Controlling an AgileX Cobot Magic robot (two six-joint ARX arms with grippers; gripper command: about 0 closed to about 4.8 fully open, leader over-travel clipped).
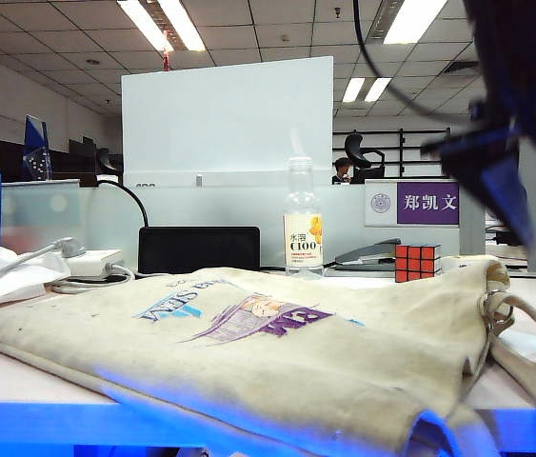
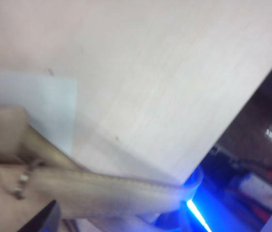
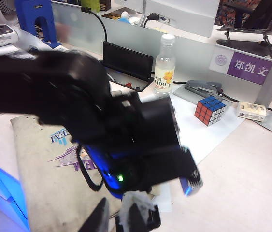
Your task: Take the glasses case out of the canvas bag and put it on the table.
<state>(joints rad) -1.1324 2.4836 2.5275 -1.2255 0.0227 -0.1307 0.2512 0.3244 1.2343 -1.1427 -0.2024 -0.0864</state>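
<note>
Lying flat along the near edge of the bench (image 1: 6,373), the canvas bag (image 1: 277,352) fills the exterior view with its blue-purple logo up and its mouth and straps at the right end. Behind it, from left to right, stand a white power strip (image 1: 91,262), a black box (image 1: 199,249), a clear bottle (image 1: 303,224), a grey stapler (image 1: 372,255) and a Rubik's cube (image 1: 417,262). At the upper right a dark arm is only a smear there, its end unreadable. The right wrist view alone shows that arm from above, black and blurred, reaching over the bag's mouth; a small blue-lit patch at its tip is too smeared to name. The left wrist view alone shows bare bench, a white sheet (image 2: 29,106), one bag strap and the glowing blue edge. Of the left claw (image 2: 46,220) only one dark tip enters that view's edge, but the claw is partly open. The right claw (image 3: 119,217) hangs above the bench beside the bag, cut off by the frame, with something white at its tips; I cannot tell its state. The glasses case cannot be made out plainly in any view.
</note>
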